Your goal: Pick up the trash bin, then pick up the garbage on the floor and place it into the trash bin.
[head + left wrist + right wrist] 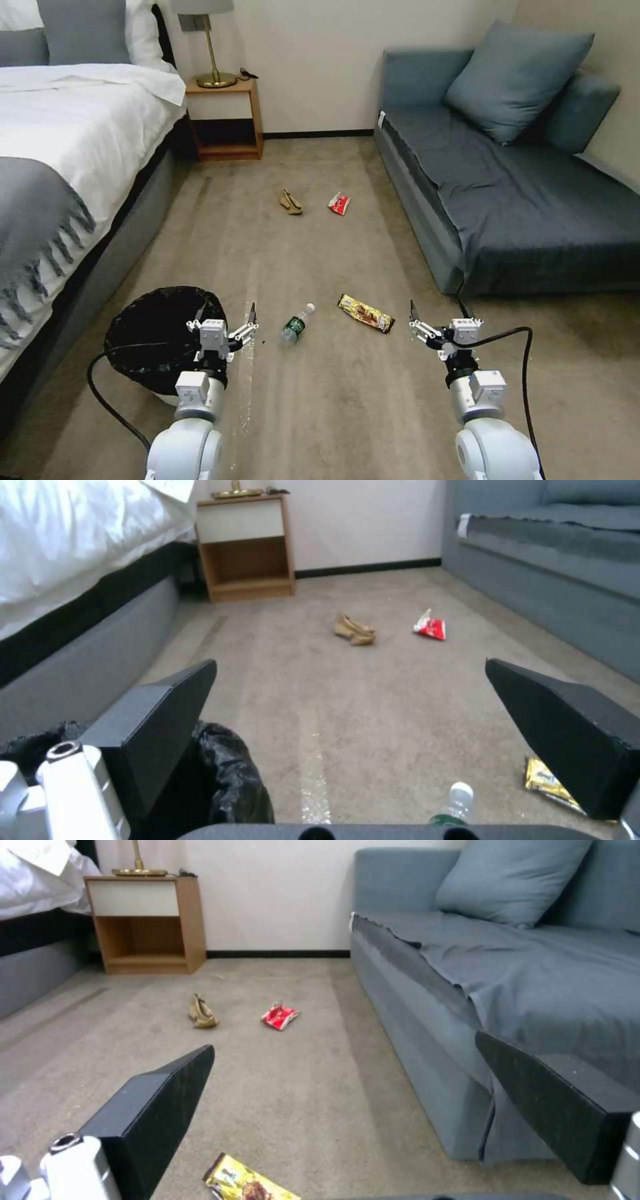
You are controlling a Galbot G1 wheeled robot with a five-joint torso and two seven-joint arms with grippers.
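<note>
Head view: left hand (225, 317) spread, empty, above trash bin (143, 333) near rim, seemingly not touching; bin on floor beside bed. Right hand (438, 313) splayed, empty, nearer snack wrapper (365, 313).

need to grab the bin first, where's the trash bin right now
In the head view the trash bin sits on the carpet at the robot's left, beside the bed, under the open left gripper.

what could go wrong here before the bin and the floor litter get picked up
The left gripper, jaws open, sits by the trash bin rim, where the loose black liner may slip instead of the tub lifting. The clear bottle lies on its side and may roll when nudged. The gold-brown wrapper lies flat on the carpet, so the right gripper may scrape it.
</note>
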